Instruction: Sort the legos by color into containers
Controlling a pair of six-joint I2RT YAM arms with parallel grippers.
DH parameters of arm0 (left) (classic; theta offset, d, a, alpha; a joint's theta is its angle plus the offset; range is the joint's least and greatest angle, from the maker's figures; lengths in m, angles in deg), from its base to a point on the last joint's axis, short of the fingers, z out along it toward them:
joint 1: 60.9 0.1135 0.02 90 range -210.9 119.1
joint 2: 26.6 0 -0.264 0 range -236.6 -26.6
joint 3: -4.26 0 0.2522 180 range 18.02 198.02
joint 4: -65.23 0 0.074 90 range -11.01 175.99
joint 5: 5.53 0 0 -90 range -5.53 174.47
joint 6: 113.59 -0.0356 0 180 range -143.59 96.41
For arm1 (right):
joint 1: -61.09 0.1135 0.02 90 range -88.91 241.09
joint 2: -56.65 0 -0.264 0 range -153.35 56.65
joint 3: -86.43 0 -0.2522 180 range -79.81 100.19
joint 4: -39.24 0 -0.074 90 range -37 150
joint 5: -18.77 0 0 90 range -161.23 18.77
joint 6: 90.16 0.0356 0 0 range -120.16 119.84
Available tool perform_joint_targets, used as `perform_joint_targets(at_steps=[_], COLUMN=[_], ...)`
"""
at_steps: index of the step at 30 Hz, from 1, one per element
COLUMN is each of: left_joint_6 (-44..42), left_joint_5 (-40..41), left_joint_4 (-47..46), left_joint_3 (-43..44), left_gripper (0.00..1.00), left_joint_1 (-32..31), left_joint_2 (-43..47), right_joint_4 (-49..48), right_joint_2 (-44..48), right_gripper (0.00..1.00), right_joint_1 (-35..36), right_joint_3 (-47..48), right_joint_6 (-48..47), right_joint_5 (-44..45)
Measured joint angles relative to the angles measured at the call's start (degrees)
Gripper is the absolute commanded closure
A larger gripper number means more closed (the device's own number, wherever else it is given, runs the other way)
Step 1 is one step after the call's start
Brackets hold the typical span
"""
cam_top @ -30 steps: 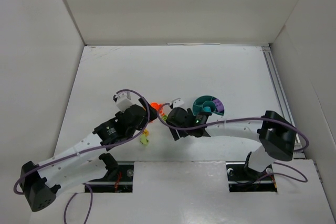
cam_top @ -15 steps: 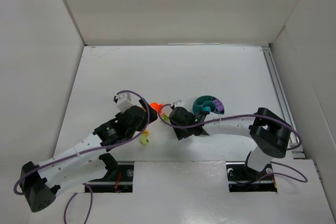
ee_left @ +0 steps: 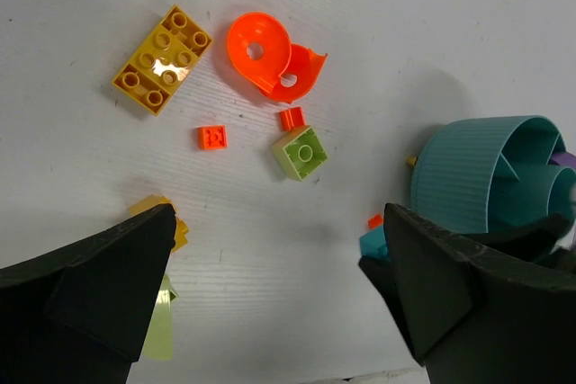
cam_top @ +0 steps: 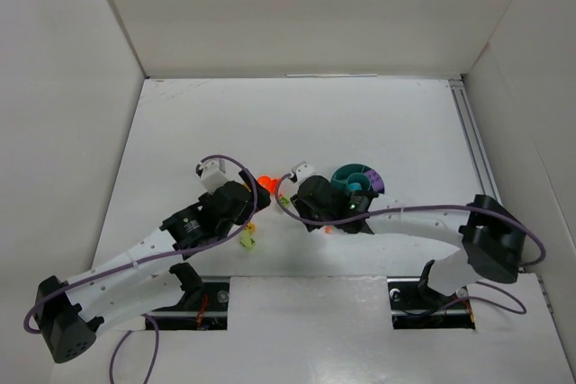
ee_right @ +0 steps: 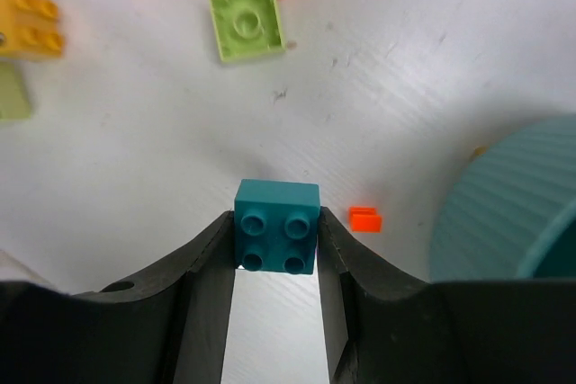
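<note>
Teal lego (ee_right: 276, 238) — clamped inside right claw (ee_right: 275, 229).

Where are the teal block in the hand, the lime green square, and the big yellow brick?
small teal plastic four-stud block (ee_right: 277, 227): right wrist view, on its studded face.
lime green square plastic brick (ee_left: 301, 153): left wrist view, on its centre stud.
yellow rectangular plastic brick (ee_left: 163, 58): left wrist view, middle of its face.
</note>
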Motion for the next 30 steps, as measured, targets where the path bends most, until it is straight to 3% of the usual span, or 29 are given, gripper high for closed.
perform_joint_targets(at_steps=[8, 14, 21, 30], left_joint_6=[-0.02, -1.2, -3.8, -6.43], left_joint_5=[-0.09, -0.46, -2.51, -5.57], left_joint_4=[-0.46, -2.14, -2.67, -3.87], left_joint_3=[0.0, 0.61, 5.05, 6.82], left_gripper=[0.0, 0.0, 0.0, 0.0], left_joint_1=[0.0, 0.31, 3.17, 6.23], left_joint_2=[-0.02, -4.28, -12.0, -15.12], right_joint_4=[0.57, 5.6, 7.02, 7.04], right_joint_2=[15.56, 20.04, 20.17, 20.81], right_gripper=[0.64, 0.63, 0.62, 0.52], right_joint_1=[-0.11, -5.18, -15.1, -17.4], right_joint_3=[0.46, 1.31, 0.31, -2.08], right_joint_6=[-8.81, -11.61, -14.43, -16.09], right_joint_5=[9.4, 15.43, 13.4, 10.1])
